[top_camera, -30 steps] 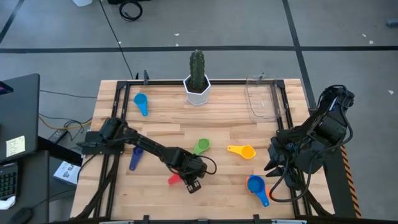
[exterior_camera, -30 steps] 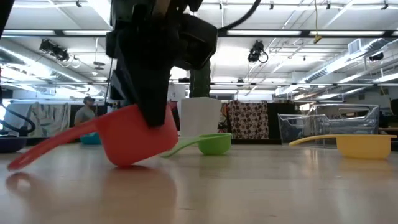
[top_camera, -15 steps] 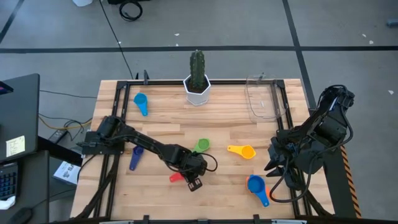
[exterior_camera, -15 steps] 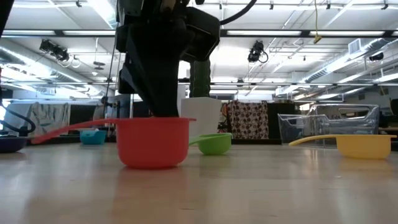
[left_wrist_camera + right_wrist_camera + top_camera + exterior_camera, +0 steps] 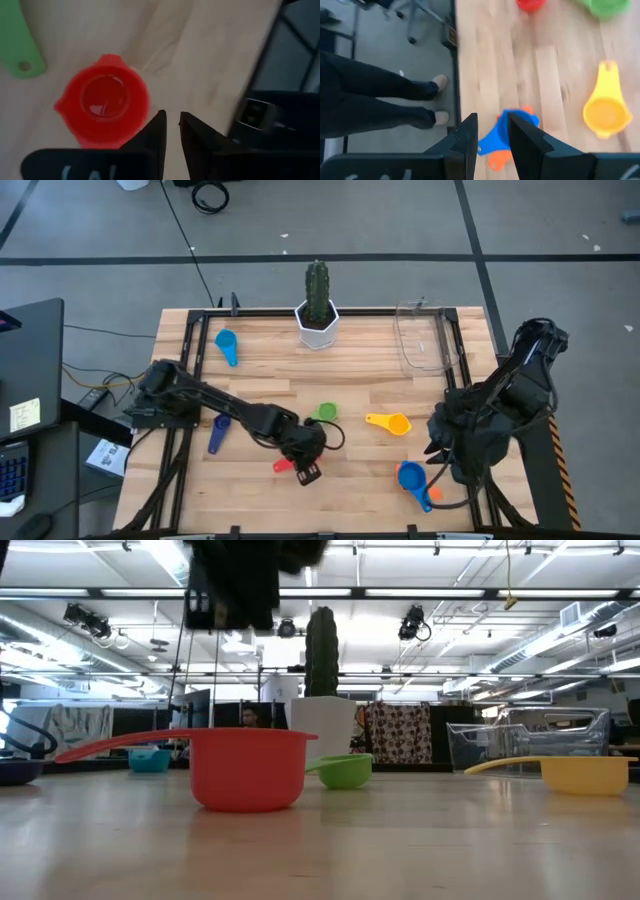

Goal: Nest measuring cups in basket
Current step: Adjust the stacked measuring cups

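1 change standing out against the earlier frames: red measuring cup [image 5: 247, 769] now sitting upright and flat on the worktop [image 5: 360, 390], no longer tipped under the left end effector [image 5: 170, 125], which is lifting clear above it. Holding nothing now, fingers nearly closed with only a thin gap between them, hovering just beside the cup's rim in the left wrist view. Meaning for the task, as a judgement: cup righted and released, not yet carried to the basket [image 5: 422, 340], so the nesting is barely under way.

Lying near the green measuring cup [image 5: 323, 413], on the side away from the cactus pot [image 5: 317, 325], and well apart from the basket. Bowl opening facing up; long axis running level along the worktop, handle pointing away from the basket.

On the move at the basket's side of the worktop, right end effector [image 5: 490, 137] starting down toward the blue measuring cup [image 5: 411, 477], which is sitting on an orange one [image 5: 496, 159], with the yellow measuring cup [image 5: 391, 422] near; fingers slightly apart, empty.
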